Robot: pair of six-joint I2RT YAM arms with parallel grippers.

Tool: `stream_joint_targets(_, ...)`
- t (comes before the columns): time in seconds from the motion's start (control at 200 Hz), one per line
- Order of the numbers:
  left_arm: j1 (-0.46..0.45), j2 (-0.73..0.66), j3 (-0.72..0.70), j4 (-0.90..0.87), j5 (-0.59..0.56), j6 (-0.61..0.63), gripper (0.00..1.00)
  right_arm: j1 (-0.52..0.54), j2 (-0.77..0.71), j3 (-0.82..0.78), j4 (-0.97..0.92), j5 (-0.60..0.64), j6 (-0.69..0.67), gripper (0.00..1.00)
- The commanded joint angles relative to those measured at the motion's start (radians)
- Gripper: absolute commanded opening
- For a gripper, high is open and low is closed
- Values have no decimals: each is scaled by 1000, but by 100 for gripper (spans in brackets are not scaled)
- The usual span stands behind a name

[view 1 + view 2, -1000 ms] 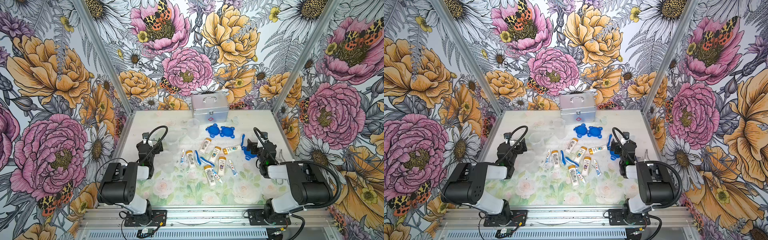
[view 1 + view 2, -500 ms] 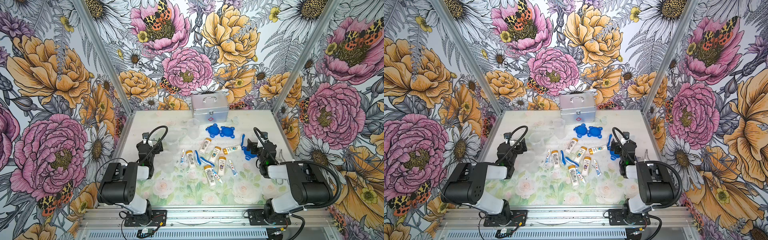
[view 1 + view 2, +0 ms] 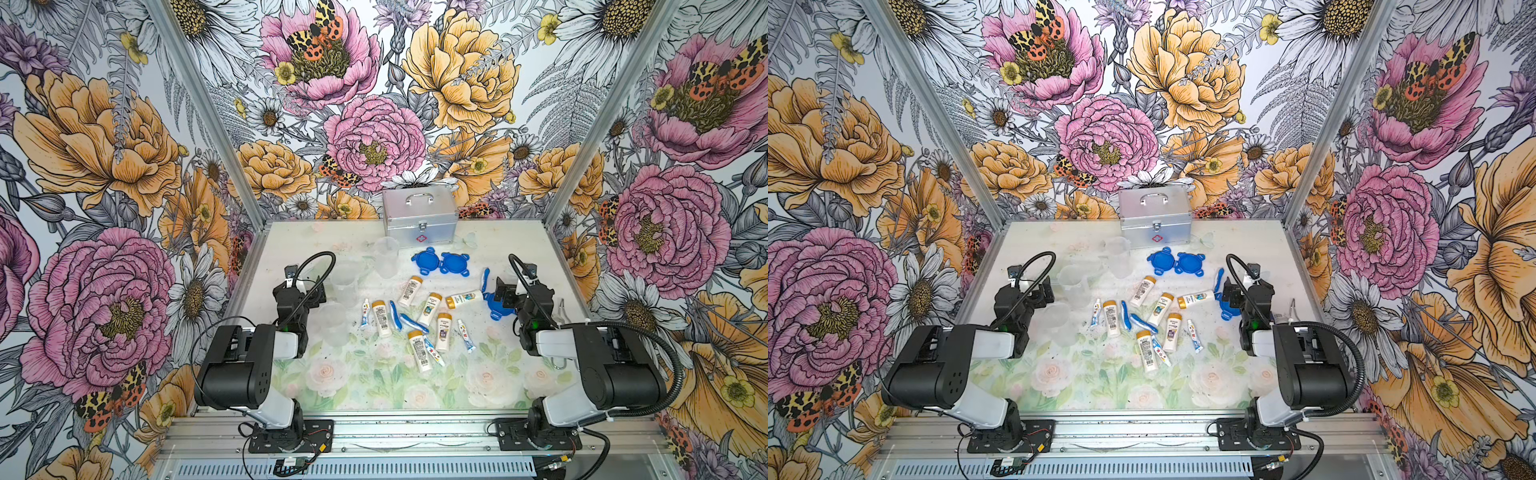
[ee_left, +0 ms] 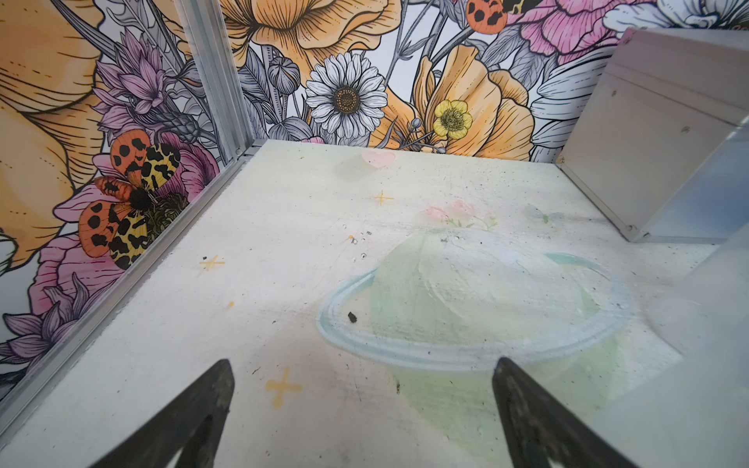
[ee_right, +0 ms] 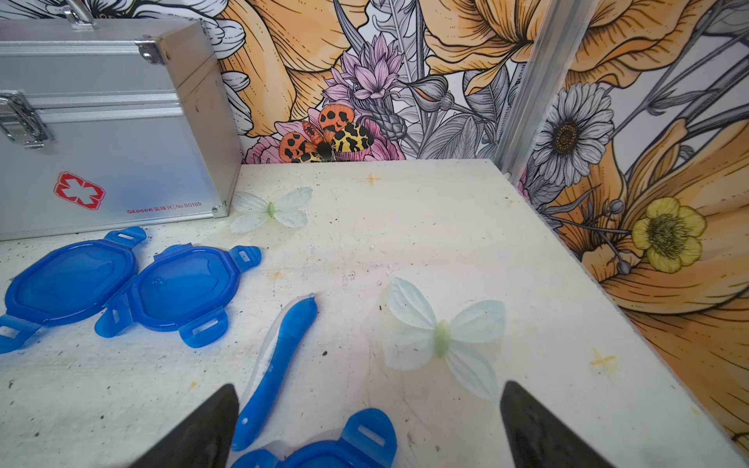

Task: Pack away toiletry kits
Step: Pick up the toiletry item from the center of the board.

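- Left gripper [image 4: 362, 366] spread wide, empty, over the table [image 4: 283, 283].
- Right gripper [image 5: 369, 391] spread wide, empty, above a blue lid [image 5: 320, 454].
- Bottles [image 3: 429, 308] and tubes [image 3: 365, 314] lie scattered mid-table.

The left arm [image 3: 249, 365] is folded low over its base, its forearm reaching forward and its wrist roughly level. The left gripper [image 4: 362, 364] points away from the base with its two dark fingers [image 4: 194, 421] spread wide, gripping nothing. The right arm [image 3: 615, 374] mirrors that pose on the opposite side, elbow tucked low and forearm stretched forward, and the right gripper [image 5: 369, 387] likewise has its fingers [image 5: 539, 429] parted wide, closed on nothing, the two grippers sitting low and well apart in both top views.
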Motion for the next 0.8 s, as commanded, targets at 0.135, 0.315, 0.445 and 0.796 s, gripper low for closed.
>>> stream_joint_targets(0.135,12,-45,11,16,-32,-26,99,15,-25,37,-41,75,8,100)
stream_joint_targets(0.315,27,-306,75,-372,-148,-52,99,75,-288,51,-291,130,-29,100)
stream_joint_targets(0.445,-6,-535,105,-638,-242,-179,99,187,-480,191,-704,299,46,100)
stream_joint_targets(0.796,-372,-590,660,-1641,-323,-525,99,466,-259,687,-1535,253,461,100)
